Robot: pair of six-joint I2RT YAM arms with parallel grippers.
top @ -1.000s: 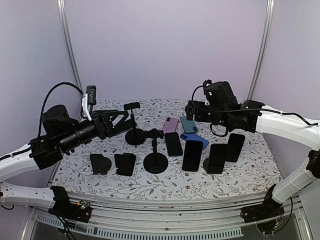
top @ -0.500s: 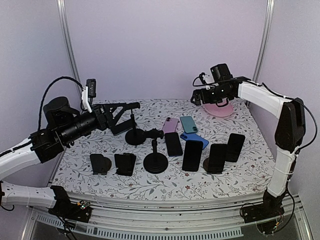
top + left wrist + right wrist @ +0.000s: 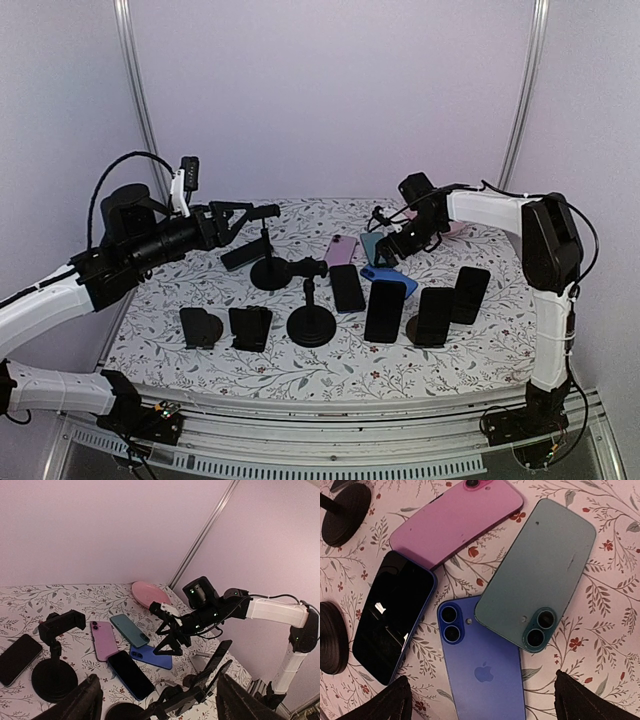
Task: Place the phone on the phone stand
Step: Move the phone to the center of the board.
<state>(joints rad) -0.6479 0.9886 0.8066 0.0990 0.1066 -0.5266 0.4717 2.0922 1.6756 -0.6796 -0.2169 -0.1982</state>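
Observation:
A blue phone [image 3: 485, 675] lies back up on the flowered table, partly under a teal phone [image 3: 540, 575]. A pink phone [image 3: 455, 517] and a black phone, screen up [image 3: 395, 612], lie beside them. My right gripper [image 3: 485, 705] is open and empty, hovering just above the blue phone [image 3: 395, 278]; it also shows in the top view [image 3: 386, 255]. My left gripper [image 3: 262, 212] is open and empty, held high over the back left. A black clamp stand [image 3: 268, 270] and a round-base stand [image 3: 311, 322] stand mid-table.
Three dark phones lean on stands [image 3: 385, 310], [image 3: 434, 315], [image 3: 469, 293] at the front right. Two small black stands [image 3: 201, 328], [image 3: 250, 328] sit front left. Another black phone [image 3: 240, 255] lies at the left. A pink plate [image 3: 150, 592] sits at the back right.
My right gripper came down over the teal and blue phones. My left gripper drew back slightly. No phone moved.

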